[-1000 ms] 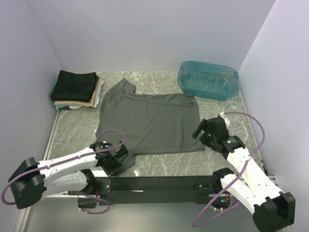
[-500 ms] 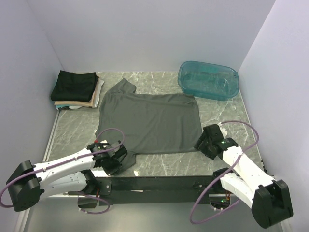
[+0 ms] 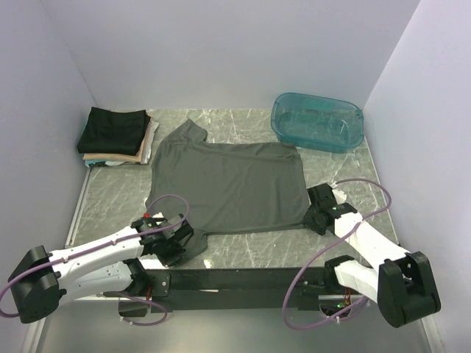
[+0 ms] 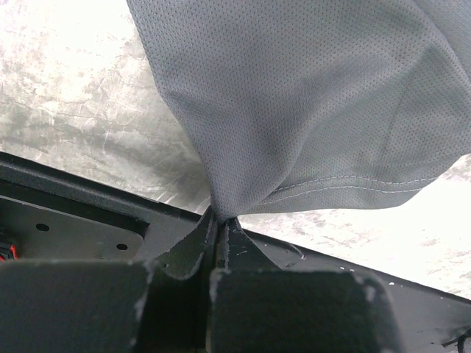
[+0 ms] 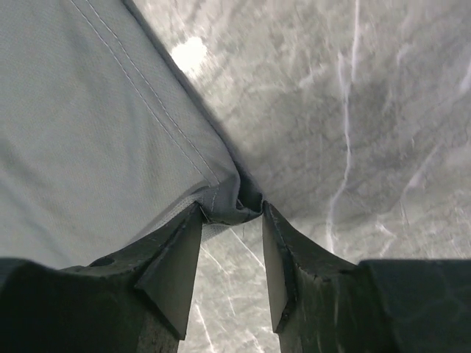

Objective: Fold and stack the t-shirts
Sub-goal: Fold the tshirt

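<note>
A dark charcoal-grey t-shirt [image 3: 228, 187] lies spread flat in the middle of the marble table [image 3: 110, 198], one sleeve pointing to the back left. My left gripper [image 3: 184, 239] is shut on its near left corner; in the left wrist view the cloth [image 4: 309, 110] rises in a pinched fold from the closed fingertips [image 4: 218, 217]. My right gripper [image 3: 309, 217] is at the near right corner. In the right wrist view its jaws [image 5: 232, 213] stand apart, with the bunched hem corner [image 5: 234, 200] between the two tips. Folded black, tan and cream t-shirts [image 3: 114, 136] are stacked at the back left.
A translucent teal plastic tub [image 3: 316, 121] stands at the back right. White walls close the table on three sides. A black rail [image 3: 235, 278] runs along the near edge between the arm bases.
My right gripper has come down and forward from above the table's right side to the shirt's near right corner, and its jaws have narrowed around the hem. The left gripper has stayed put.
</note>
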Robot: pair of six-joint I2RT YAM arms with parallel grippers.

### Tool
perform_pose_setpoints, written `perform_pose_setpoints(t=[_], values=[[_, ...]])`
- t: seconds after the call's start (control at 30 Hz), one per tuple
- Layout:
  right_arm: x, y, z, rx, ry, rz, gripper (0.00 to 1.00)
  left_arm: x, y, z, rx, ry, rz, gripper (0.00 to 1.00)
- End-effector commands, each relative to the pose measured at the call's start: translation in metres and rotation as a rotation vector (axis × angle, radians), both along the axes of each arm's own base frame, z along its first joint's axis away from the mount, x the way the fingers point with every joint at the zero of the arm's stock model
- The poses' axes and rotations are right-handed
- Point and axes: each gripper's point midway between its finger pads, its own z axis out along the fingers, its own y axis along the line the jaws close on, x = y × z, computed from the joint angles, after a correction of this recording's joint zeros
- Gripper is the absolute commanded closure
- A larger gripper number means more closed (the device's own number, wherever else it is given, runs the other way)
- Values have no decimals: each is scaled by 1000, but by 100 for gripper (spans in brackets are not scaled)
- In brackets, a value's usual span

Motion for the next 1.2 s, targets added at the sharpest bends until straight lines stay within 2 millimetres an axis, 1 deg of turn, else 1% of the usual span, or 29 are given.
perform_pose_setpoints(t=[0.0, 0.07, 0.13, 0.17, 0.2, 0.23, 0.27, 0.3, 0.33, 0.37, 0.4, 0.43, 0.5, 0.53, 0.57, 0.6, 0.7, 0.83, 0.93, 1.0, 1.03, 1.07, 1.17], values=[[15, -7, 6, -40, -36, -18, 55, 3, -1, 3, 1, -7, -2, 99], [13, -4, 1, -29, -20, -5, 55, 3, -1, 3, 7, -8, -9, 99], [11, 1, -5, -9, 11, 17, 70, 4, -2, 5, 11, -9, -10, 99], [9, 2, -6, -4, 23, 24, 75, 5, -1, 6, 16, -7, -10, 99], [5, 4, -8, 4, 44, 31, 85, 6, -2, 9, 17, -8, -8, 99], [2, 6, -9, 17, 54, 36, 90, 5, 0, 10, 27, -6, -9, 99], [0, 7, -8, 29, 57, 39, 92, 5, 0, 11, 26, -6, -6, 99], [-6, 10, -8, 44, 77, 42, 96, 5, 0, 14, 23, -10, -5, 99], [-5, 10, -1, 51, 58, 48, 100, 5, 1, 15, 24, -10, 2, 99], [-7, 10, 2, 51, 55, 49, 100, 1, 2, 16, 19, 4, 6, 99], [-16, 6, 4, 36, 80, 48, 100, 0, 1, 17, 10, 9, 3, 99], [-16, 2, 13, 25, 49, 41, 100, -4, 0, 18, -2, 23, 4, 99], [-22, 6, 22, 43, 49, 61, 100, -12, -1, 21, -33, 49, -4, 99], [-18, 9, 32, 66, 21, 54, 100, -14, -1, 23, -42, 55, -8, 99], [-20, 8, 34, 60, 25, 50, 100, -17, 0, 25, -49, 61, -10, 99], [-29, 4, 36, 47, 49, 39, 100, -20, -1, 29, -67, 66, -14, 99], [-41, 3, 41, 58, 62, 39, 100, -26, 2, 35, -67, 86, -19, 99], [-47, 1, 44, 57, 50, 29, 98, -27, -3, 44, -106, 77, -60, 99], [-43, 3, 42, 57, 51, 44, 98, -15, -8, 52, -125, 14, -74, 99], [-38, 3, 42, 47, 47, 52, 97, -4, -13, 63, -133, -38, -81, 99], [-36, 4, 41, 48, 44, 57, 97, 3, -12, 65, -120, -73, -73, 99], [-34, 6, 41, 54, 37, 64, 97, 9, -15, 72, -126, -100, -70, 99], [-28, 8, 38, 53, 37, 74, 96, 26, -18, 81, -123, -165, -64, 99]])
